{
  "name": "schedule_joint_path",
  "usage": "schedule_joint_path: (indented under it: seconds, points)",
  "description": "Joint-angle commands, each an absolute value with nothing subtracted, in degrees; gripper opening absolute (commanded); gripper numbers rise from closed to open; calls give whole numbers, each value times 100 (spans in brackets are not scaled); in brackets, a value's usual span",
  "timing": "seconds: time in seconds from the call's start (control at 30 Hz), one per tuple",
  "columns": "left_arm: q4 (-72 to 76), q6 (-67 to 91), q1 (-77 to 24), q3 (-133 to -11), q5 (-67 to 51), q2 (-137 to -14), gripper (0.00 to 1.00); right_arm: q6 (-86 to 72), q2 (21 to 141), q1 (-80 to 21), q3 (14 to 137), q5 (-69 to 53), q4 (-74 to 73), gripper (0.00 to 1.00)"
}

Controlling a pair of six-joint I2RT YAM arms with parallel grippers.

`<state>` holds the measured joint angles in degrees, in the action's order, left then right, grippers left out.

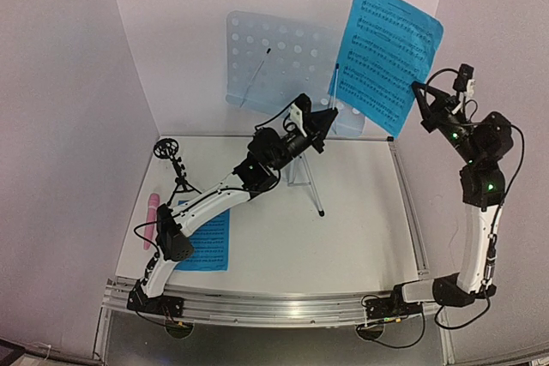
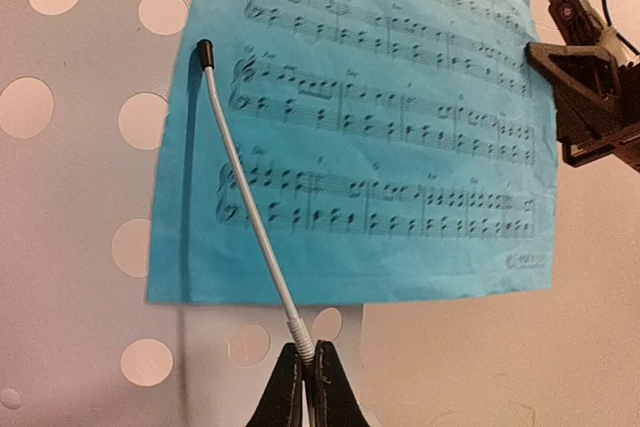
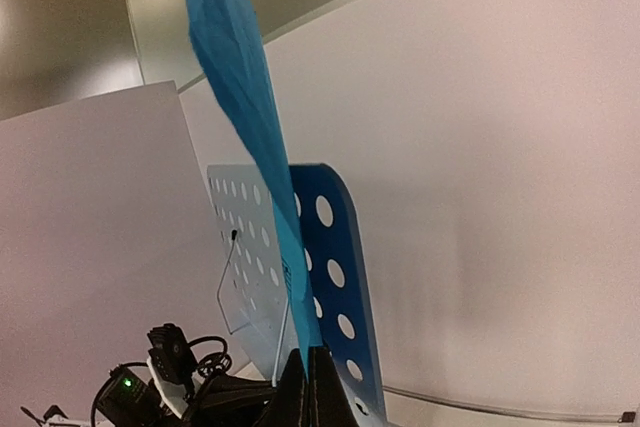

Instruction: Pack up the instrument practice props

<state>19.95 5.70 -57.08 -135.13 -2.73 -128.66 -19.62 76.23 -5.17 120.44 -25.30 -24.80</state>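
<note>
Right claw (image 1: 417,89) pinches the edge of one blue music sheet (image 1: 386,40), held up at the surface's (image 1: 343,237) far right corner before the perforated desk (image 1: 274,57). Left claw (image 2: 307,355) is clamped on the desk's wire page-holder (image 2: 249,207). Second sheet (image 1: 210,246) and pink microphone (image 1: 151,216) lie near the left edge.

At one o'clock overhead, the music sheet (image 1: 388,56) is bright blue with rows of black notation; a second sheet (image 1: 210,244) at seven o'clock matches. The perforated desk (image 1: 276,83) is pale blue, dotted with round holes, its wire page holder (image 2: 245,207) white and black-tipped. The microphone (image 1: 151,219) is pink, the mic stand (image 1: 178,176) black.
</note>
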Motion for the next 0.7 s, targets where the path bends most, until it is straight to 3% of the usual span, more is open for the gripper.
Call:
schedule_joint_path:
  seconds: [0.0,0.1,0.2,0.43,0.67]
  points:
    - [1706,325,-5678,-13311,-169,-12589,15,-1986,7259,-531,12198,-1954,-2191,0]
    - [1713,201,-5679,-13190,-292,-12457,35,-1950,7217,-527,12231,-2085,-2125,0]
    - [1739,-67,-5678,-12956,-360,-12181,48,-2056,7282,-530,12358,-2264,-2086,0]
    - [1987,-980,-5678,-11827,-812,-10997,65,-2455,7601,-527,12714,-3037,-1778,0]
    - [1671,-1481,-5674,-10903,-1324,-9903,75,-2935,7740,-533,12940,-3597,-884,0]
